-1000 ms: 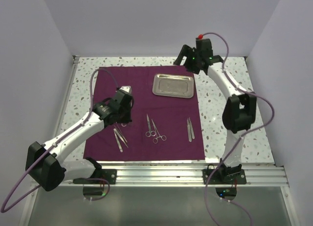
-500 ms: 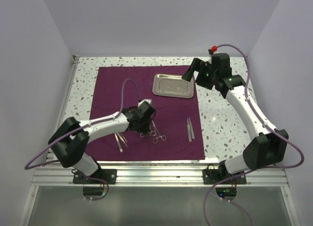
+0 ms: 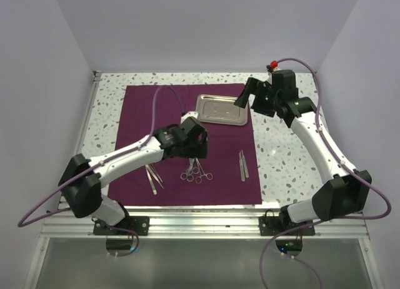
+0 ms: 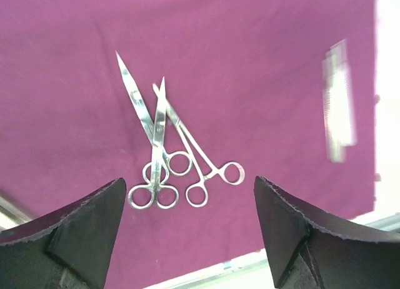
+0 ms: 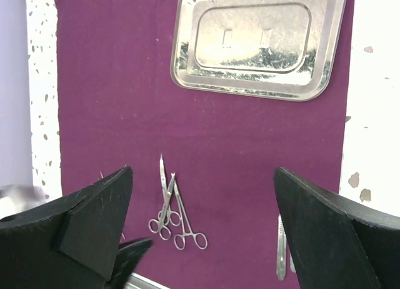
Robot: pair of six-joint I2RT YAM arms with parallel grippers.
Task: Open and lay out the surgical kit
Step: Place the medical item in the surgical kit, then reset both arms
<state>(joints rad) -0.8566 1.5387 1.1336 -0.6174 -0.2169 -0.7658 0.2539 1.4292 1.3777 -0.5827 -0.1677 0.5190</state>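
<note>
Speckled white tabletop (image 3: 294,170) inside a pale-walled booth, seen from above. We see the surgical kit's dark purple cloth (image 3: 137,114) spread flat across the middle of it, serving as the field on which every piece rests.

At the cloth's left lie a few slim instruments (image 3: 152,178), set apart, so they read as already laid out. Next comes the left gripper (image 4: 187,189), its jaws wide apart and holding nothing, hovering directly over the ring-handled scissors and forceps (image 4: 154,136). These cross one another in a small cluster near the cloth's front edge. We judge they need separating before the layout looks tidy.

Farther back sits the shiny steel tray (image 5: 182,57), empty and square to the cloth. Two scalpel handles lie near the cloth's right edge. Above the tray's right end hangs the right gripper (image 5: 203,171), its jaws also spread and empty, seemingly kept clear of the other arm's work.
</note>
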